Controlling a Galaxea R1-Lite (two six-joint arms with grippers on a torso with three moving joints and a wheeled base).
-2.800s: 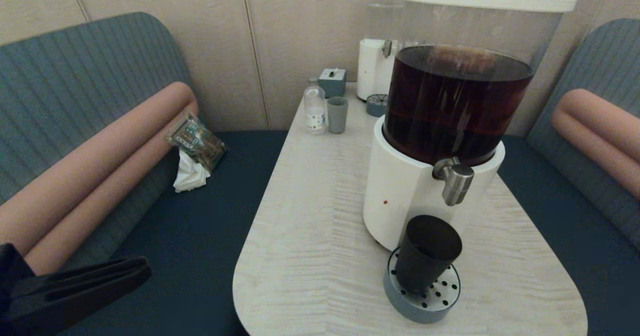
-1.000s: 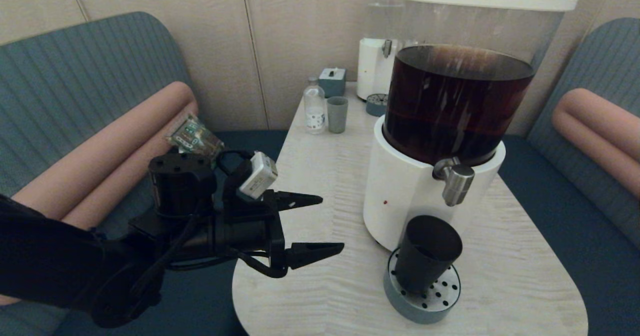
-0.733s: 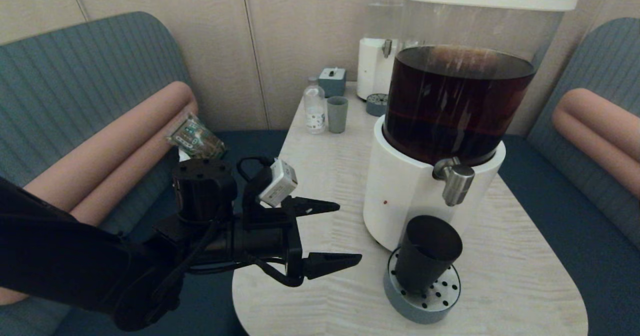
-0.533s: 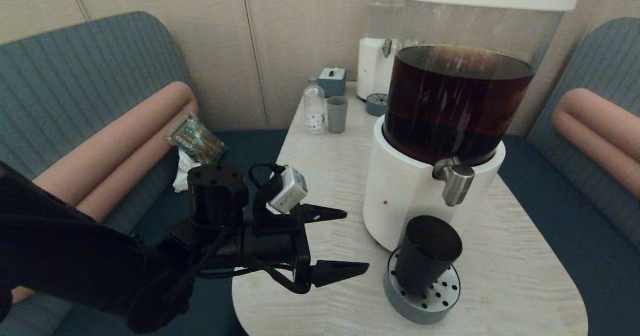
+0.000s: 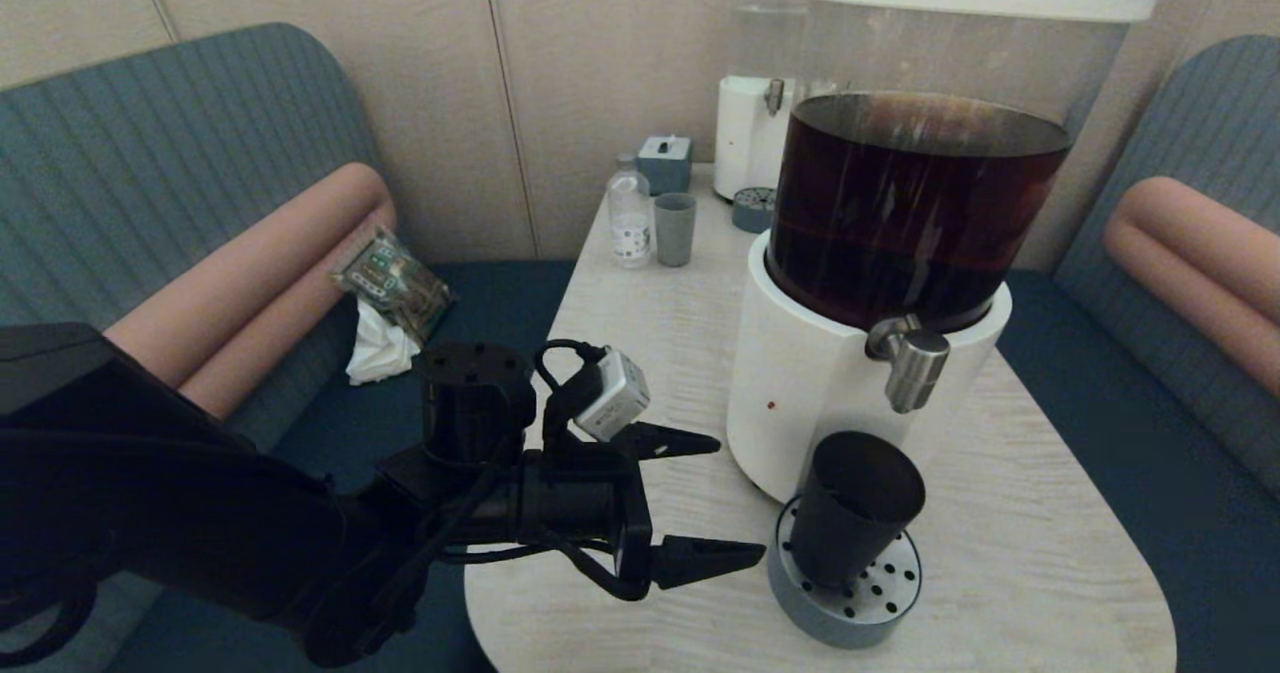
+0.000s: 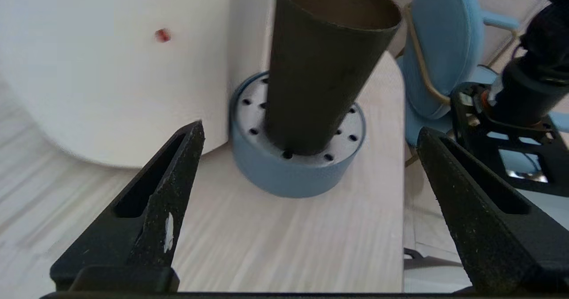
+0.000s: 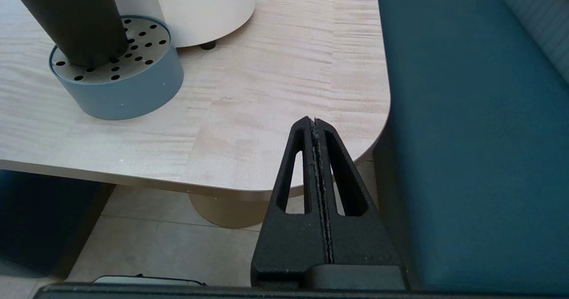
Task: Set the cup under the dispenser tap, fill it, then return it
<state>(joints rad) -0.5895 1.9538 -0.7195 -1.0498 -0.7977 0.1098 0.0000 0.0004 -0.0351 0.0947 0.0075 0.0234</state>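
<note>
The matte black cup (image 5: 853, 508) (image 6: 326, 63) (image 7: 71, 19) stands upright on the round grey-blue drip tray (image 5: 850, 603) (image 6: 289, 174) (image 7: 133, 85), right below the brushed-steel dispenser tap (image 5: 910, 358) of the big white-based dispenser (image 5: 810, 403). My left gripper (image 5: 735, 498) (image 6: 311, 132) is open, level with the cup and a short way to its left, not touching it; both fingers (image 6: 164, 201) stand wide apart with the cup straight ahead between them. My right gripper (image 7: 314, 123) is shut and empty, low beside the table's near right corner, out of the head view.
Pale wooden table (image 5: 640, 513). At the back stand a second clear-tank dispenser (image 5: 765, 83), a small bottle (image 5: 630, 218), a grey-blue tumbler (image 5: 675, 230) and a small box (image 5: 665, 161). Blue benches flank the table; a packet and tissue (image 5: 390, 298) lie on the left seat.
My left arm has come up from the lower left and reached rightward over the table edge toward the cup, its fingers open throughout. The cup has not moved.
</note>
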